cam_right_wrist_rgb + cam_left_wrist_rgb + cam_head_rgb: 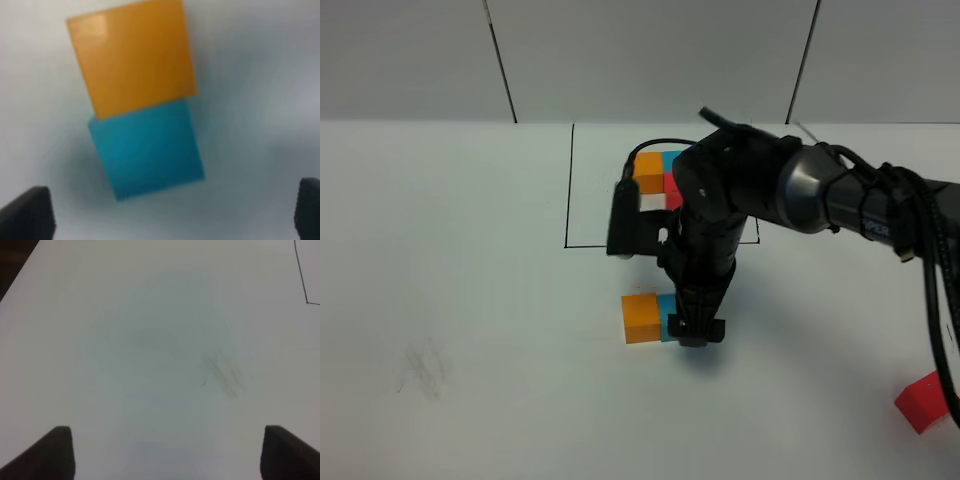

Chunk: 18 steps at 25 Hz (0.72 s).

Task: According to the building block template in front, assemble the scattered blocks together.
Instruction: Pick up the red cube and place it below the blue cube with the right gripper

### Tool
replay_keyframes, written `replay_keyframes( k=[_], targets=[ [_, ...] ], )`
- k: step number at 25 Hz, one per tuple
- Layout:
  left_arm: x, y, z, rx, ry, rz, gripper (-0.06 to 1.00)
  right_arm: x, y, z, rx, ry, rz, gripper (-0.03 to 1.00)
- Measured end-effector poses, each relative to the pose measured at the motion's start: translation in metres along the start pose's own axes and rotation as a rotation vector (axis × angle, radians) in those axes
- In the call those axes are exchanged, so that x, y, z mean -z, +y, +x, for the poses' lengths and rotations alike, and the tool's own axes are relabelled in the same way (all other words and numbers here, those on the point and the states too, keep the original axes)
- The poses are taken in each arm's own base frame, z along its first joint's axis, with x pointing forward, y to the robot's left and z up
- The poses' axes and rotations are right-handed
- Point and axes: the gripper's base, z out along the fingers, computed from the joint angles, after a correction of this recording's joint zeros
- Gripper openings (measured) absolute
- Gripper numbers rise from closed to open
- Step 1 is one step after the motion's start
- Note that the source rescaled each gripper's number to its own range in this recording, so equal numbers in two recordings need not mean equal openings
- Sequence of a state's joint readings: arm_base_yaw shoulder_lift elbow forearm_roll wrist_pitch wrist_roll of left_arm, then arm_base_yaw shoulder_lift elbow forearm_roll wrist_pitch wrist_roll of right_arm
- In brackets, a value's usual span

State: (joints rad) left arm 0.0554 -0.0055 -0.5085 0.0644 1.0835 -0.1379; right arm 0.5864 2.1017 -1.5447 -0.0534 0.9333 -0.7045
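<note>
Partly assembled: two cubes are joined, the red one is left.

From high up, the orange block and the light blue block are seen touching side by side on the table, near the drawn frame around the building block template. The red block lies well apart, so its placing is judged undone. The right gripper hangs just beside the blue one. At the left wrist, the left gripper is shown spread wide, nothing held. At the right wrist, the fingers are parted wide and empty near two plain, flush cubes.
</note>
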Motion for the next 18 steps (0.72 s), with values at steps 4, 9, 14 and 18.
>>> replay_keyframes(
  k=[4,9,14,18],
  targets=[
    [0.0,0.0,0.0,0.0,0.0,0.0,0.65,0.025,-0.014,0.033,-0.347,0.055,0.024,1.0],
    [0.0,0.0,0.0,0.0,0.0,0.0,0.65,0.058,-0.011,0.087,-0.605,0.014,0.105,1.0],
    [0.0,0.0,0.0,0.0,0.0,0.0,0.65,0.08,0.0,0.149,-0.807,0.007,0.152,1.0],
    [0.0,0.0,0.0,0.0,0.0,0.0,0.65,0.084,0.008,0.184,-0.959,0.034,0.16,1.0]
  ],
)
